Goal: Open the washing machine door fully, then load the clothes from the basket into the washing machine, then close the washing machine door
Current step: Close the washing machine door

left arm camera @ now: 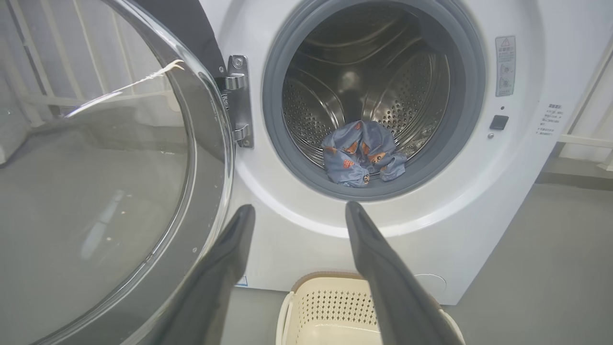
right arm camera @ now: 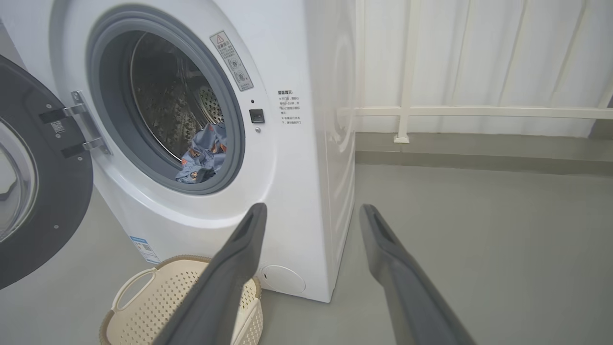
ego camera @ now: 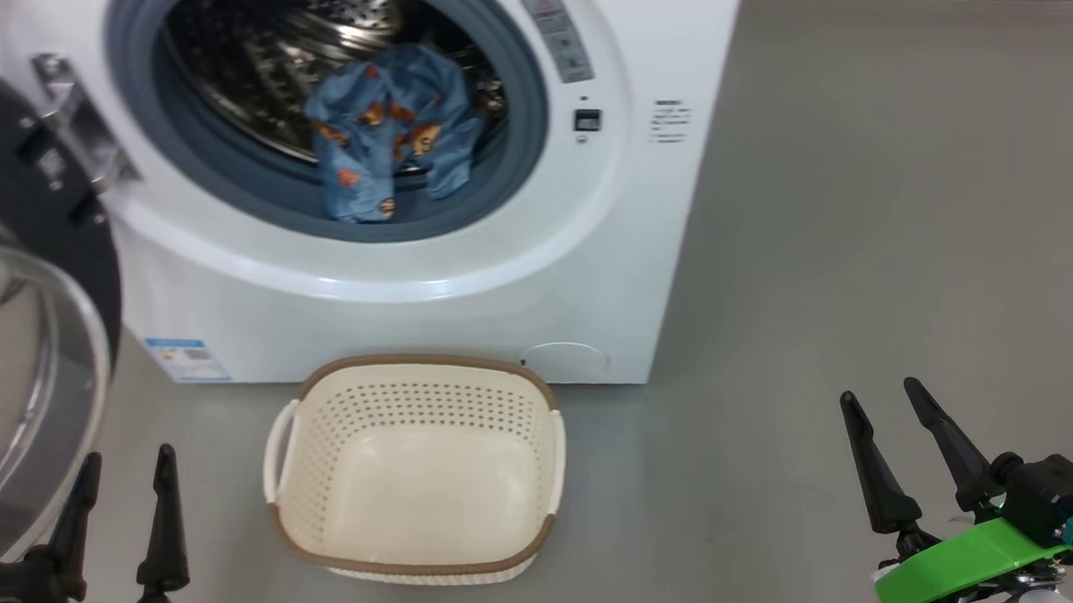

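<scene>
The white washing machine (ego camera: 591, 277) stands with its door (ego camera: 26, 346) swung wide open to the left. A light blue garment with orange prints (ego camera: 390, 136) lies at the drum's front edge, draping onto the grey gasket; it shows too in the left wrist view (left arm camera: 361, 153) and the right wrist view (right arm camera: 201, 155). The cream basket (ego camera: 414, 471) sits on the floor before the machine, nothing inside it. My left gripper (ego camera: 129, 470) is open at the lower left, beside the door. My right gripper (ego camera: 881, 403) is open at the lower right, apart from everything.
Grey floor (ego camera: 861, 215) stretches to the right of the machine. A white curtain and a low rail (right arm camera: 479, 112) stand behind it. The open door (left arm camera: 96, 167) juts out close to my left fingers.
</scene>
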